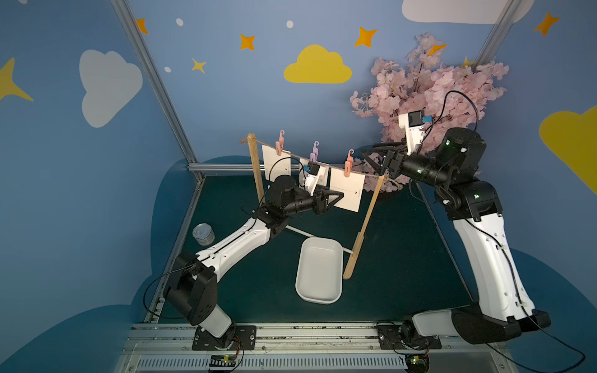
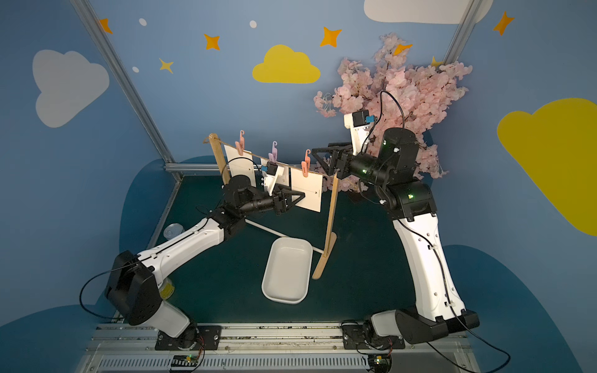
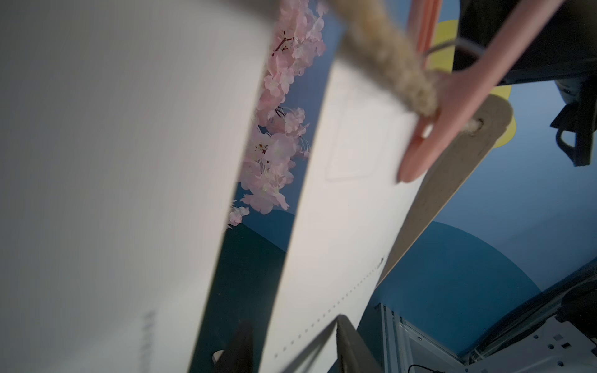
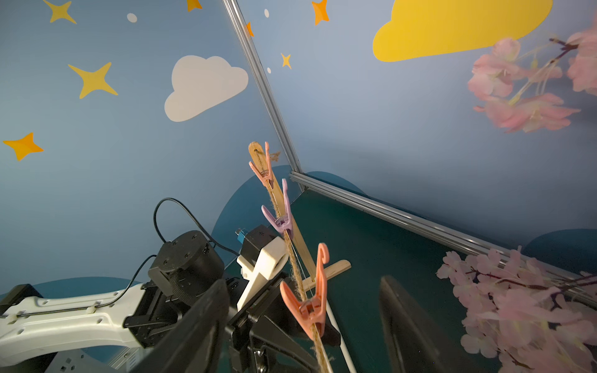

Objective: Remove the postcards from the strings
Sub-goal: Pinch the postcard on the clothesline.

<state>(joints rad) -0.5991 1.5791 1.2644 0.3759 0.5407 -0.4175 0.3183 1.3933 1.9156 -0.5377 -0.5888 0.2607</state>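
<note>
Three postcards (image 1: 347,190) are seen in both top views hung from the strings (image 1: 295,155), each pinned by a clothespin (image 1: 348,168) so that the white backs are turned to the near side. Their top edges are laid along the strings, whose long axis runs from far left to nearer right, and the right card's dotted line is pointed toward the right post (image 1: 372,210). The left pincer (image 1: 337,197) is set at this card's lower left corner, probably for a downward pull. In the left wrist view its fingers (image 3: 347,339) are parted astride the card's left edge, not clamped. In the right wrist view the right pincer (image 4: 303,282) is held released near the right clothespin, seemingly to free the clip.
</note>
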